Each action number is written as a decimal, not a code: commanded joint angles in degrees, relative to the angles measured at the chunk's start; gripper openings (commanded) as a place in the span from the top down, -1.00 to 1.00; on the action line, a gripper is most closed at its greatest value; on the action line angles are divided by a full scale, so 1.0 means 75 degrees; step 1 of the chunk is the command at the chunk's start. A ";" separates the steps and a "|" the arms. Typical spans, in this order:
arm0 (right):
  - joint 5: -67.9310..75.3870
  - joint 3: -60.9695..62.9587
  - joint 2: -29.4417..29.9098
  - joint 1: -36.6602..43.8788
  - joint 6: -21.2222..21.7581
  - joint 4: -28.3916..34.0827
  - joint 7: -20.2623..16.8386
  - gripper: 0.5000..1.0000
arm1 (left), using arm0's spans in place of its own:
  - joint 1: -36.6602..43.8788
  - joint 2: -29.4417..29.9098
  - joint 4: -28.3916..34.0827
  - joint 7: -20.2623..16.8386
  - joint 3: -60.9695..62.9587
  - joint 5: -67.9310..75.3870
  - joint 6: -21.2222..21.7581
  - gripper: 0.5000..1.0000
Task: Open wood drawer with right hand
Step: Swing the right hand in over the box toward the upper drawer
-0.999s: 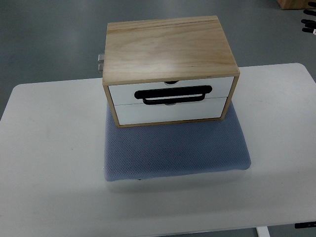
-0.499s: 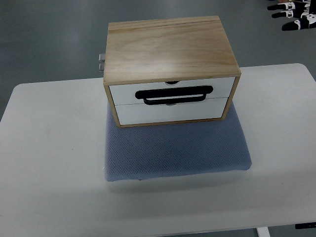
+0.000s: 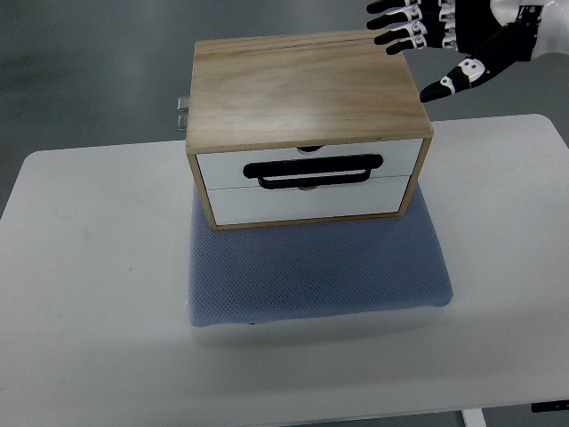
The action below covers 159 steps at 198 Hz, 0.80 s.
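The fingers (image 3: 396,22) of the right hand (image 3: 444,36) are spread and hold nothing; the hand hangs over the far right corner of the wood drawer box (image 3: 307,124), its arm entering from the upper right. The box sits on a blue mat (image 3: 316,271) toward the far edge of the white tabletop (image 3: 89,267). Both white drawer fronts are closed, and one black handle sits on the upper one, its bar reaching down to near the seam between them.

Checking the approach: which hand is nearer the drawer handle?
Right. The right hand, fingers spread, hovers at the box's back right corner, well up from the handle. The left hand is out of view.
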 commanded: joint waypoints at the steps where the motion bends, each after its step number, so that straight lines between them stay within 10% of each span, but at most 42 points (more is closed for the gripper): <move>1: -0.0091 0.0008 0.0087 -0.0097 0.0000 0.0557 -0.0011 -0.78 | 0.0000 0.0000 0.0000 -0.0001 0.0000 0.0001 0.0000 -1.00; 159: -0.2025 -0.0097 0.1798 -0.0929 0.0000 -0.0298 -0.0222 -0.78 | 0.0000 0.0000 0.0000 -0.0001 0.0000 0.0001 0.0000 -1.00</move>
